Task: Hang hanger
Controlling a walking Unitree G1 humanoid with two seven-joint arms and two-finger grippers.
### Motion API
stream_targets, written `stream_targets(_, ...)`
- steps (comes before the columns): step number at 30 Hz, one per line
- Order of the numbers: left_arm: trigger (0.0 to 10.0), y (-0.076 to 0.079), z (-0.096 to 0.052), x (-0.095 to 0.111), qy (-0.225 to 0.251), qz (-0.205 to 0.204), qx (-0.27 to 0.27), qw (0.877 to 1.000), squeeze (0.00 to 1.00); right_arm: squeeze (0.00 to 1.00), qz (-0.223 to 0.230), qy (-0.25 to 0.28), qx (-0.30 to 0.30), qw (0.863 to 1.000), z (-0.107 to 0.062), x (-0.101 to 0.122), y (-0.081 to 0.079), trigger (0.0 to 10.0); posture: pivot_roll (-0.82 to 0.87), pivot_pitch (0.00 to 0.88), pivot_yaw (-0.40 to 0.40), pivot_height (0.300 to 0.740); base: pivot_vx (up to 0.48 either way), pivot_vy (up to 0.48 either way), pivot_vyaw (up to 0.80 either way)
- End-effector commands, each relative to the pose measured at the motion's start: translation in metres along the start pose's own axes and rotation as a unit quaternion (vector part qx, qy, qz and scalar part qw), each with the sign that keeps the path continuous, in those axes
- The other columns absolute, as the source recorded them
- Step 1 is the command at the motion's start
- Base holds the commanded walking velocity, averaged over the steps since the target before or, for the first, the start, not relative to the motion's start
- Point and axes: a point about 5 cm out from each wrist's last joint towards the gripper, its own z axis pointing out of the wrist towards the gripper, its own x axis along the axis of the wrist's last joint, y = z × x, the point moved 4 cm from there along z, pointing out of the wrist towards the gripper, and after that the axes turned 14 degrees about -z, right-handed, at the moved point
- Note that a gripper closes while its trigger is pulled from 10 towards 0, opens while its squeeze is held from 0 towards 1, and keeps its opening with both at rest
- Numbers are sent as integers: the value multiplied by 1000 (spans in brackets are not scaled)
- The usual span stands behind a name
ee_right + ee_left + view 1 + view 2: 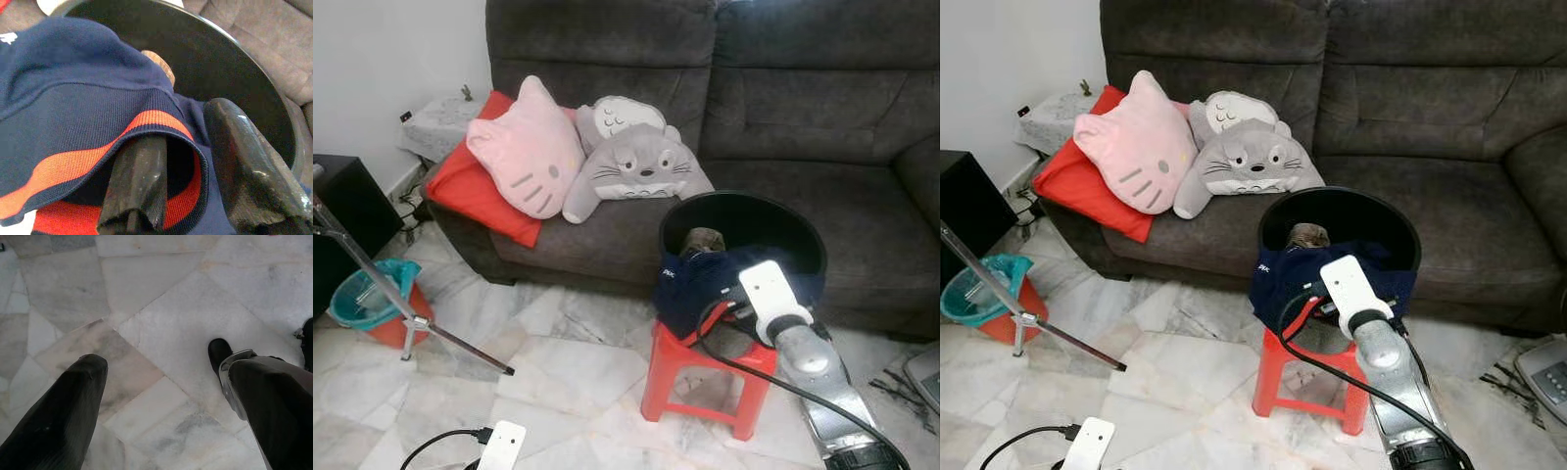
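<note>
Right gripper [195, 181] working into the navy garment [73, 112] draped on the black tub [744, 220]

Its 2 fingers stand apart, 1 tucked under the orange-banded hem. Close firmly on hem before lifting. No hanger can be made out. The tub sits on a red stool [705, 377], right of a rack leg [406, 313]. Left gripper [161, 396] hangs spread over floor.

Navy garment [697, 284] w/ orange-red band at hem, small white logo on one side. Draped over near rim of black tub [773, 217], spilling down its front; part lies inside tub. In right wrist view the banded hem [98, 147] is open, w/ one finger of right gripper [186, 171] tucked in it, other outside.
</note>
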Motion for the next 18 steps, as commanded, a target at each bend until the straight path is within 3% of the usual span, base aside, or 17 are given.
stream_targets(1,10000,-3,0,-2,-2,10,5,1000,0,0,-2,12,10,1000,3,5,-2,10000,-34,0,67,740,0,0,0)
stream_targets(4,10000,-3,0,-2,-2,10,5,1000,0,0,-8,-23,24,999,5,-7,-7,10000,-34,0,66,740,0,0,0)
stream_targets(9,10000,-3,0,-2,-2,11,4,1000,0,0,1,-37,40,999,7,-11,-13,10000,-33,0,68,740,0,0,0)
stream_targets(18,10000,-4,0,-2,-2,11,5,1000,0,0,7,-18,32,999,14,-1,-12,10000,-32,0,70,740,0,0,0)
